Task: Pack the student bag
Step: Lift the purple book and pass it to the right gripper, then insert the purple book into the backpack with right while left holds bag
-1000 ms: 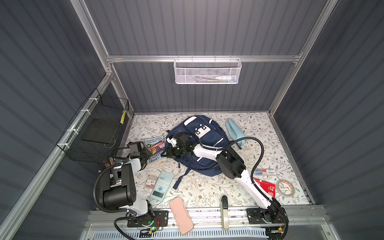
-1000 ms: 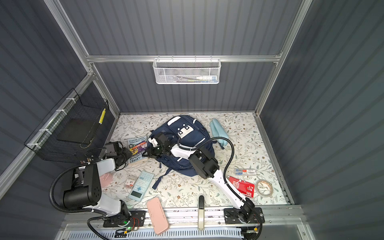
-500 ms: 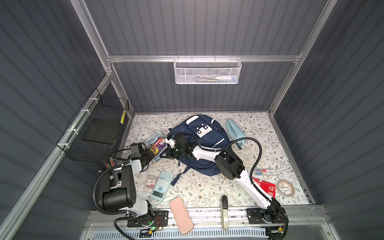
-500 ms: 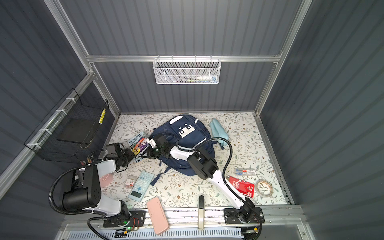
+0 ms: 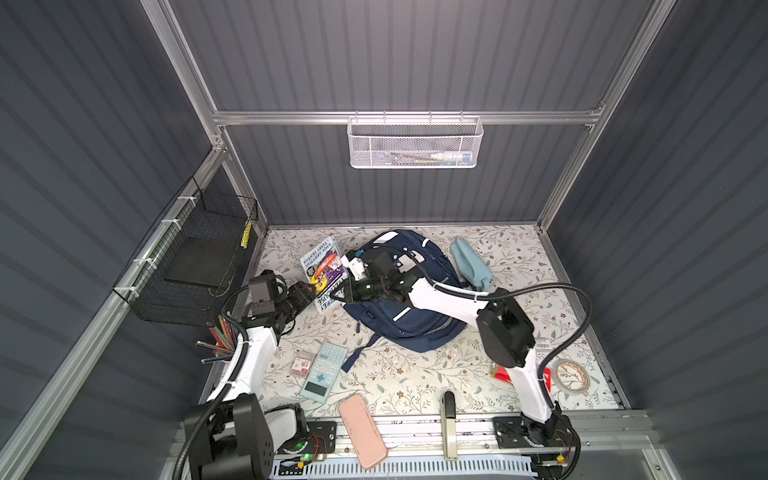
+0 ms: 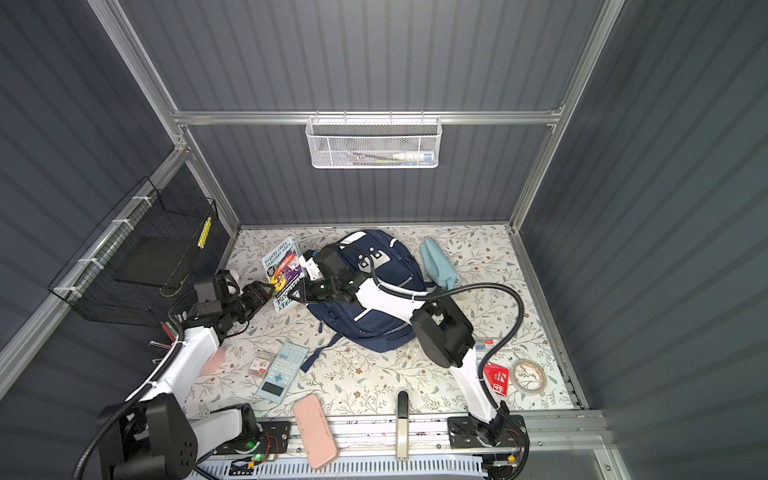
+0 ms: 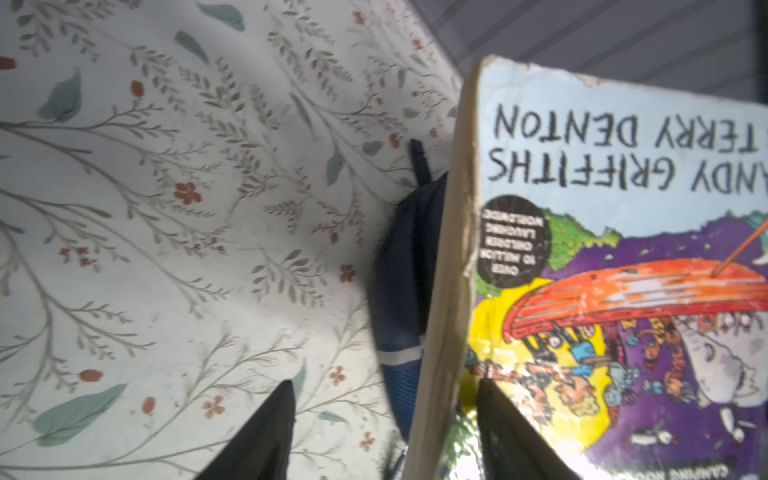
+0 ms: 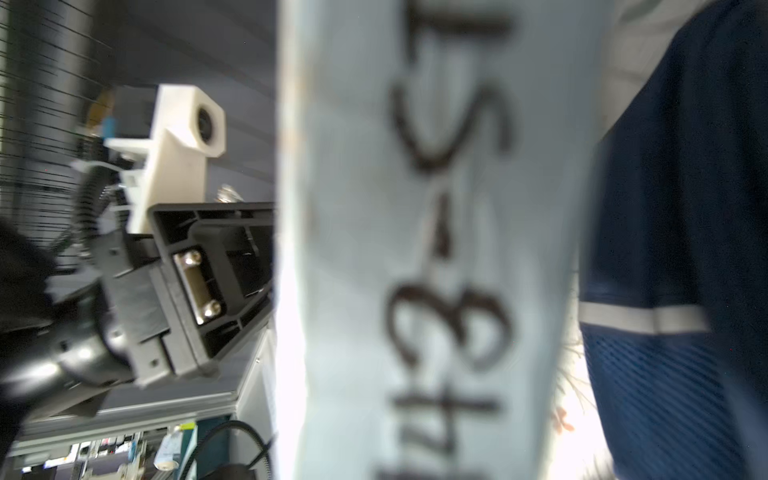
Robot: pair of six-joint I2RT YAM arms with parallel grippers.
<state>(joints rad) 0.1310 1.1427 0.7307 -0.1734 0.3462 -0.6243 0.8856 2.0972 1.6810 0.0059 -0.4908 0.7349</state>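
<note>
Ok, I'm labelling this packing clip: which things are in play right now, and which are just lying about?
In play: student bag, book, right gripper shut on the book, left gripper open at its edge.
Lying about: calculator, pink case, light blue pouch, tape roll.

Student bag (image 5: pixel 415 330) — navy cloth, matt, mesh panel; book (image 7: pixel 623 249) — glossy paper cover, frayed spine edge; tabletop (image 5: pixel 415 374) floral, matt.

There's the large navy blue fabric backpack (image 5: pixel 415 328), white-striped, lying flat on the desk (image 5: pixel 415 374), centre to far, one strap trailing near-left.
</note>
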